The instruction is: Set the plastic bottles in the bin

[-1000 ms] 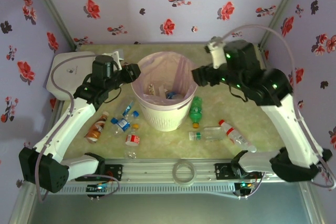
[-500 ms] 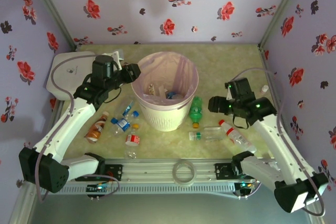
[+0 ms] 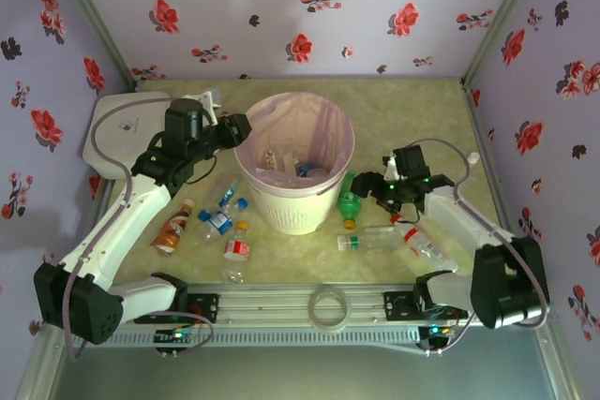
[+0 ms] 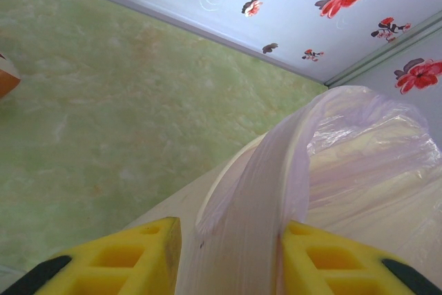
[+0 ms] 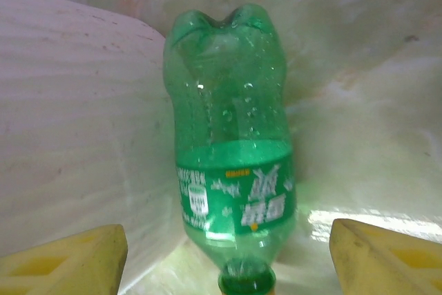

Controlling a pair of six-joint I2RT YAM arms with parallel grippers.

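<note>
Bits of litter, maybe a bottle among them, already lie inside the bin (image 3: 298,213), down in its pink liner, too jumbled for me to count. Several plastic bottles lie outside it, so I'd judge the job under halfway. Left of the bin sit an orange-brown bottle (image 3: 172,229) and a cluster of blue- and red-labelled ones (image 3: 225,227); off its right front lie two clear ones (image 3: 394,239). The green bottle (image 5: 231,150) lies just right of the bin, against its ribbed wall. The right gripper (image 3: 364,186) hovers at it, jaws wide, a finger either side of the neck, gripping nothing. The left gripper (image 3: 240,130) is pinched tight on the bin's left rim and liner. The green one looks next.
</note>
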